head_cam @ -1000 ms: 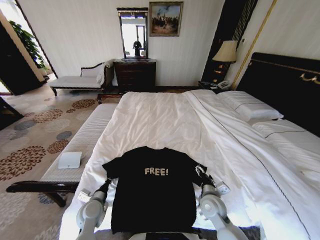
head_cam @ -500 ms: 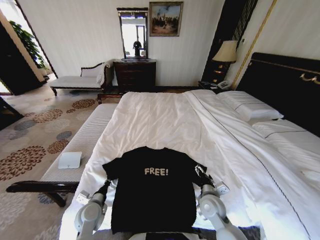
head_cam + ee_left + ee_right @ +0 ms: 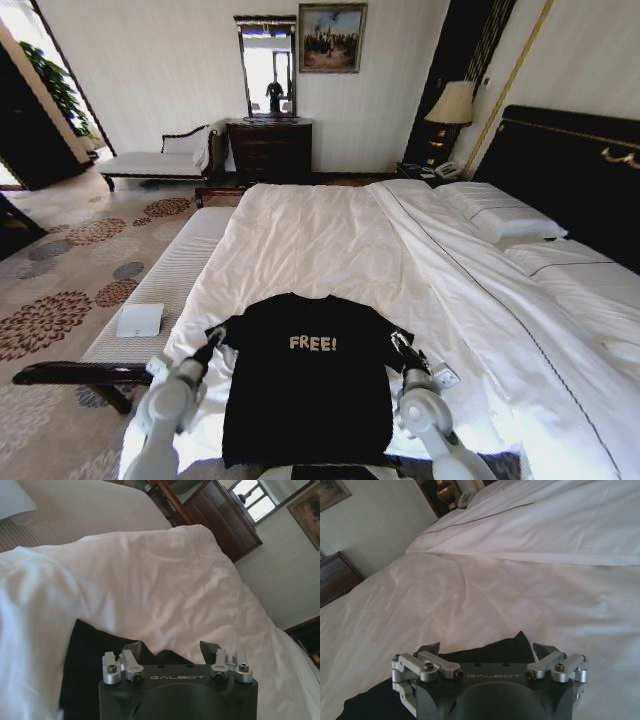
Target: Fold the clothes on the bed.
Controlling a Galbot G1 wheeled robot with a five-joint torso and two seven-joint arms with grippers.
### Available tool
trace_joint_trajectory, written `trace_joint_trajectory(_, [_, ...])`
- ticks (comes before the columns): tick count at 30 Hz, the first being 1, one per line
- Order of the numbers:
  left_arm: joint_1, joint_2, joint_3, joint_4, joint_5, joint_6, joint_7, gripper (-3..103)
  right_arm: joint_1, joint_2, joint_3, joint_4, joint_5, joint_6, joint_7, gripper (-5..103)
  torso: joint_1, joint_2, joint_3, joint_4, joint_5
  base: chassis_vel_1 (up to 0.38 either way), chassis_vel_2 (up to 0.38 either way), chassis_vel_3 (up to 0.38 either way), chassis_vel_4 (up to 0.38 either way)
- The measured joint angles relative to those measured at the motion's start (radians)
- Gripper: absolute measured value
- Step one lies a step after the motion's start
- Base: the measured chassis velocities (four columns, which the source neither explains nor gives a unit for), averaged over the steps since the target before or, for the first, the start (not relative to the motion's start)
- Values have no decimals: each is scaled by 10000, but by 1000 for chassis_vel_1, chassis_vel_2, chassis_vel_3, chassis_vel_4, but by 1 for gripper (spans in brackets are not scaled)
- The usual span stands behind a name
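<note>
Black cotton, the T-shirt [image 3: 305, 385] lies flat on the white duvet at the foot end of the bed [image 3: 330, 240], chest up with its white "FREE!" lettering readable and its hem toward the near edge. My left gripper [image 3: 212, 343] sits at the shirt's left sleeve, near the bed's left edge; in the left wrist view [image 3: 169, 649] its fingers stand apart over the dark fabric, holding nothing. My right gripper [image 3: 403, 345] sits at the right sleeve; in the right wrist view [image 3: 489, 649] its fingers are likewise spread wide, with the sleeve's black corner between them and nothing clamped. The white pillows [image 3: 500, 215] rest against the dark headboard [image 3: 570, 170] at the far right corner, well apart from the shirt.
</note>
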Motion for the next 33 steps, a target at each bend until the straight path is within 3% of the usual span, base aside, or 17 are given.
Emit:
trace_joint_trajectory(6, [213, -53, 19, 26, -159, 91, -29, 94, 42, -45, 105, 73, 45, -77, 133, 100, -1, 0, 0, 3, -2, 0, 0, 0, 0])
trace_joint_trajectory(11, [-450, -47, 107, 496, -165, -95, 4, 100, 44, 28, 74, 34, -38, -88, 172, 100, -2, 1, -1, 0, -2, 0, 0, 0, 0])
trace_joint_trajectory(16, [-1726, 310, 527, 1632, -47, -172, 73, 100, 85, 92, -69, -85, -217, -123, 279, 100, 0, 0, 0, 0, 2, 0, 0, 0, 0])
trace_joint_trajectory(24, [-3690, 759, 1989, 4543, 1324, 42, 184, 100, -9, 93, -21, -187, -474, -151, 425, 100, 0, 0, 1, 0, -2, 0, 0, 0, 0])
trace_joint_trajectory(26, [-3853, 739, 2092, 4728, 1406, 16, 233, 101, -27, 92, 1, -182, -485, -152, 431, 100, 0, -1, 1, 0, -1, 0, 0, 0, 0])
trace_joint_trajectory(33, [-4809, 643, 2809, 5706, 2046, -41, 480, 78, -227, 172, 183, -110, -553, -152, 443, 100, 1, -1, 0, -2, 0, 0, 0, 0, 0])
